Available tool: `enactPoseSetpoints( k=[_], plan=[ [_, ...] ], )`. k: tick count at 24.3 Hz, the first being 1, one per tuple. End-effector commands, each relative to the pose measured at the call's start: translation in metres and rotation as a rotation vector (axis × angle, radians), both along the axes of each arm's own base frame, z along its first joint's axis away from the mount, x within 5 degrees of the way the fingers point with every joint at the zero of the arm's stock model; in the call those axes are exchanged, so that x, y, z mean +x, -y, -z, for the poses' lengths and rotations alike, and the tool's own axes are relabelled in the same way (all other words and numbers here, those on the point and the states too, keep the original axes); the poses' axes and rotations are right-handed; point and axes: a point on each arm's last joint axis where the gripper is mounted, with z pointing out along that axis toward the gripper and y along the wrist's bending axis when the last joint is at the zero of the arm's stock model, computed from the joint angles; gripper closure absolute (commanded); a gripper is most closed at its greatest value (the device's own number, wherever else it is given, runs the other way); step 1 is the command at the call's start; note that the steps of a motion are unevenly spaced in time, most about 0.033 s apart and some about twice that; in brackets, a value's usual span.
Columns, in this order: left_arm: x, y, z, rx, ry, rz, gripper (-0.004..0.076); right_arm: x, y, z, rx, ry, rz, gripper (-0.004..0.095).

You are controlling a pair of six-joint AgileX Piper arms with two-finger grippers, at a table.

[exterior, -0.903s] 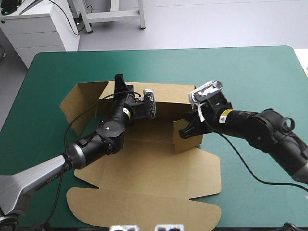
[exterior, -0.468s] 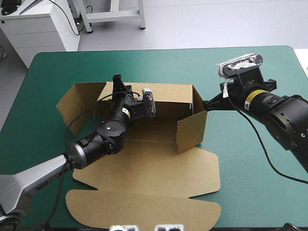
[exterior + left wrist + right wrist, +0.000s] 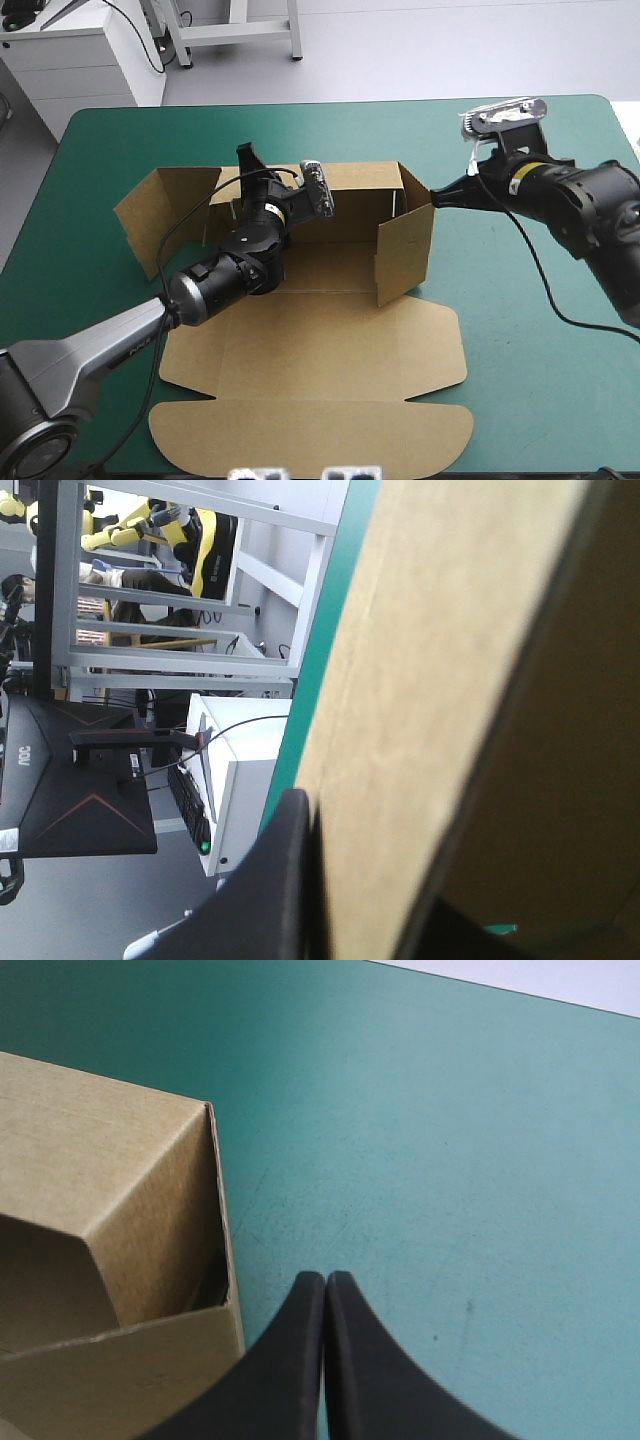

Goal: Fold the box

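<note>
The left arm has a pale grey lower tube with small dark lettering, a silver ring, then glossy black rounded joints. The right arm is black and bulky, with a small yellow sticker near the wrist. The right gripper has black fingers curved like smooth fins

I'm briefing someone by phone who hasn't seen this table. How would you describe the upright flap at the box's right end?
On the teal-green table lies a brown box, far half raised into walls, near half flat. At its end by the right tool, one flap stands upright facing the near edge; the panels before it lie flat.
</note>
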Motion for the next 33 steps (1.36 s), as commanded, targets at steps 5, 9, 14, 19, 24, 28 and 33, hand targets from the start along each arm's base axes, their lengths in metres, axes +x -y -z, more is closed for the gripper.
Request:
enactPoseSetpoints(
  k=[5,9,14,19,24,28,33],
  plan=[
    [-0.002,-0.004,-0.014,-0.069,0.004,-0.075,0.0725,0.046,-0.004,-0.021,-0.001,0.036,-0.009,0.0926],
    [-0.003,-0.007,-0.014,-0.056,0.002,-0.102,0.0725,0.077,-0.008,-0.014,0.056,-0.037,-0.023,0.0926],
    [-0.003,-0.007,-0.014,-0.053,0.001,-0.105,0.0725,0.107,-0.012,0.011,0.08,-0.162,-0.038,0.0926],
    [-0.003,-0.007,-0.014,-0.043,0.001,-0.101,0.0725,0.121,-0.023,0.04,0.12,-0.282,-0.088,0.0926],
    [-0.003,-0.008,-0.014,-0.032,0.001,-0.1,0.0725,0.11,-0.028,0.06,0.158,-0.34,-0.144,0.0926],
    [-0.003,-0.007,-0.014,-0.03,0.001,-0.097,0.0725,0.082,-0.029,0.072,0.248,-0.28,-0.203,0.0926],
    [-0.003,-0.007,-0.014,-0.023,-0.001,-0.09,0.0725,0.046,-0.028,0.094,0.344,-0.16,-0.273,0.0926]
  ],
)
